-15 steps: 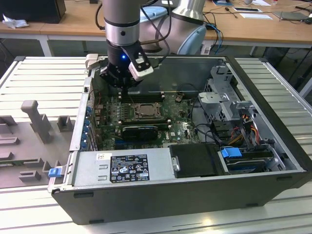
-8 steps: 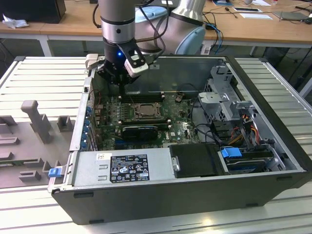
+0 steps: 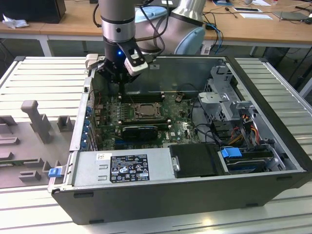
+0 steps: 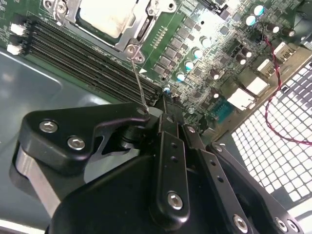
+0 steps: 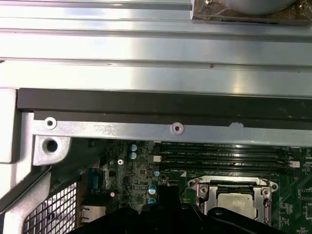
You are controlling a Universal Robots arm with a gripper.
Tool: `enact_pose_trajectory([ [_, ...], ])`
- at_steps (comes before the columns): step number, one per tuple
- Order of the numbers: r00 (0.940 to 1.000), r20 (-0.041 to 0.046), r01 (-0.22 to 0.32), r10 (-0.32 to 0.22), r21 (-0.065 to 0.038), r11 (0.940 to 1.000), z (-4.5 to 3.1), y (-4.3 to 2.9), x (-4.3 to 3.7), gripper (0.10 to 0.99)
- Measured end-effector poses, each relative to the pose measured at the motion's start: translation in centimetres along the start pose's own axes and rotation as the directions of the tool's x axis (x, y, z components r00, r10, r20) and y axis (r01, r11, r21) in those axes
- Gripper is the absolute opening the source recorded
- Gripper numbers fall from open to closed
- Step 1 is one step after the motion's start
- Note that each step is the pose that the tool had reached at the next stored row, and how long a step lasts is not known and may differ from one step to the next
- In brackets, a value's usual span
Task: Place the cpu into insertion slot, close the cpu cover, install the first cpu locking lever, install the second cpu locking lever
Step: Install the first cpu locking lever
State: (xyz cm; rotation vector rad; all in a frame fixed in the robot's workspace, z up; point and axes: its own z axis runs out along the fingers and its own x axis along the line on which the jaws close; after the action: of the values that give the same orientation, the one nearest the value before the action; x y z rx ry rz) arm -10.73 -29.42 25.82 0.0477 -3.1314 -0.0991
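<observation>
The cpu (image 4: 105,17) lies pale and flat in the insertion slot (image 3: 146,111) on the green motherboard (image 4: 204,29). The grey cpu cover (image 4: 142,27) is down around it, and the chip shows through its window. Cpu (image 5: 236,202) and cover (image 5: 229,184) appear again in the first wrist view. A thin wire locking lever (image 4: 139,83) rises from the socket corner. Its free end reaches the edge of my gripper (image 4: 165,102), just beside the closed black fingers (image 4: 168,146). Whether it touches them I cannot tell. In the exterior view my gripper (image 3: 118,80) hangs over the board's far corner, toward that view's left.
Long black memory slots (image 4: 83,63) run beside the socket. A perforated back panel (image 4: 278,146) and a red wire (image 4: 273,87) lie close to the gripper. The case rim (image 5: 175,129) is near. A power supply (image 3: 126,168) and drive cage (image 3: 229,97) fill the case's other side.
</observation>
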Motion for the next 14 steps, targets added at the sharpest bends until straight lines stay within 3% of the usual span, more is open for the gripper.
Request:
enact_pose_trajectory([
  [6,1.0,-0.0001,0.0,0.0,0.0,1.0,0.08,-0.04,-0.92,0.106],
  [10,1.0,0.0,0.0,0.0,0.0,1.0,0.09,-0.09,-2.43,0.106],
  [14,1.0,-0.0002,0.0,0.0,0.0,1.0,0.09,-0.12,-3.26,0.106],
])
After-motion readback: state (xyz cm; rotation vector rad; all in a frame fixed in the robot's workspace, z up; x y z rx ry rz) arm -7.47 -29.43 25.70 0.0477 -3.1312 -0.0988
